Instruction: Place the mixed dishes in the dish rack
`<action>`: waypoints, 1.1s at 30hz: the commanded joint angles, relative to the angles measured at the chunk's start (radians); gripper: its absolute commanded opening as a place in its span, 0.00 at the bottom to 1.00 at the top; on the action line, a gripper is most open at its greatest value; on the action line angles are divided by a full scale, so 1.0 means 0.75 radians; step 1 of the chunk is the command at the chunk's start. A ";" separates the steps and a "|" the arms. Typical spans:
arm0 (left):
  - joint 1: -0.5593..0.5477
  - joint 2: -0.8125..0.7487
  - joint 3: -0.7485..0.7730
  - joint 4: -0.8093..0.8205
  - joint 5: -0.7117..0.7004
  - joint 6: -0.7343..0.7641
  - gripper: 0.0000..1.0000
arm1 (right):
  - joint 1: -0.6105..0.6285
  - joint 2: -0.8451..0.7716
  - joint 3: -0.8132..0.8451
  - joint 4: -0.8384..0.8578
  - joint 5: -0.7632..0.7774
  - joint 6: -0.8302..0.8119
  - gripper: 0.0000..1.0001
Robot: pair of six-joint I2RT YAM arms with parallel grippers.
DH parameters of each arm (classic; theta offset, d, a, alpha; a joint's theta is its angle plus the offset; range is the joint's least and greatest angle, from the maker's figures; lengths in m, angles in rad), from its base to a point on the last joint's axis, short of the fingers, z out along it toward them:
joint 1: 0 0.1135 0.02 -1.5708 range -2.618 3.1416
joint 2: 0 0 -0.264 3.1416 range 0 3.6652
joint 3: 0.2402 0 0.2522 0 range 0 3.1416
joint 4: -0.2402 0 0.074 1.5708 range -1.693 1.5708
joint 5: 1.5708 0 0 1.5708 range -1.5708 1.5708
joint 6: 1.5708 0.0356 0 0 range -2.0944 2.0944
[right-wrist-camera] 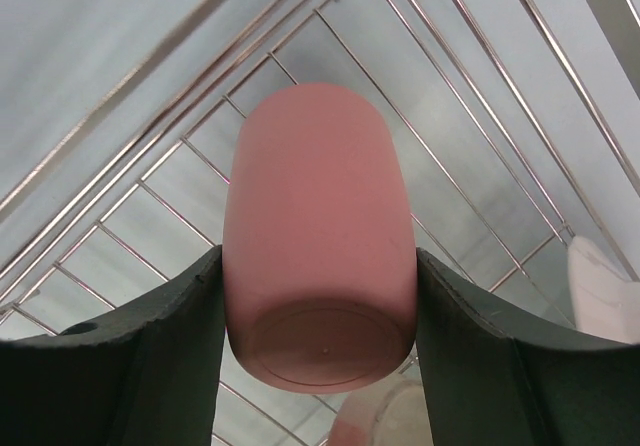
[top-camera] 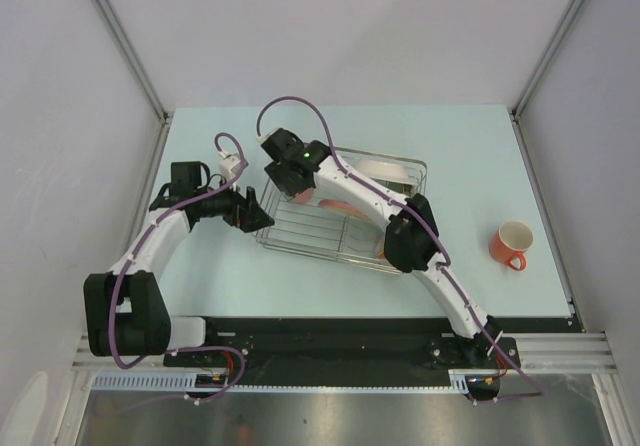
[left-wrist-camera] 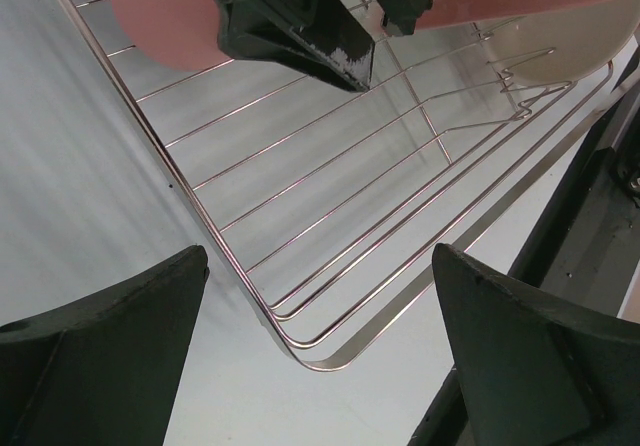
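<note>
The silver wire dish rack (top-camera: 335, 228) stands mid-table. My right gripper (top-camera: 297, 188) hangs over its left part, shut on the coral-pink cup (right-wrist-camera: 315, 226), held base toward the camera above the rack wires (right-wrist-camera: 480, 126). My left gripper (top-camera: 257, 212) is open and empty at the rack's near-left corner (left-wrist-camera: 320, 351), which lies between its fingers (left-wrist-camera: 110, 356). The cup (left-wrist-camera: 160, 16) also shows in the left wrist view. Pinkish-white plates (top-camera: 388, 173) stand in the rack's far side. The orange mug with white inside (top-camera: 513, 243) sits on the table at the right. The pale green bowl is out of view.
The right arm's elbow (top-camera: 410, 234) hangs over the rack's right end. A plate edge (right-wrist-camera: 605, 291) shows right of the held cup. White walls close in the table at the back and sides.
</note>
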 commanded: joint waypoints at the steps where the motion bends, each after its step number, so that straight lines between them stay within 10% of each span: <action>1: -0.014 -0.009 0.000 0.027 0.042 0.045 1.00 | 0.012 0.036 -0.003 0.064 -0.014 -0.026 0.29; 6: -0.010 -0.005 0.000 0.019 0.053 0.050 1.00 | 0.012 0.026 -0.009 0.089 0.029 -0.048 0.99; 33: -0.010 -0.018 -0.004 -0.018 0.053 0.076 1.00 | -0.038 -0.123 -0.003 0.170 0.137 -0.128 1.00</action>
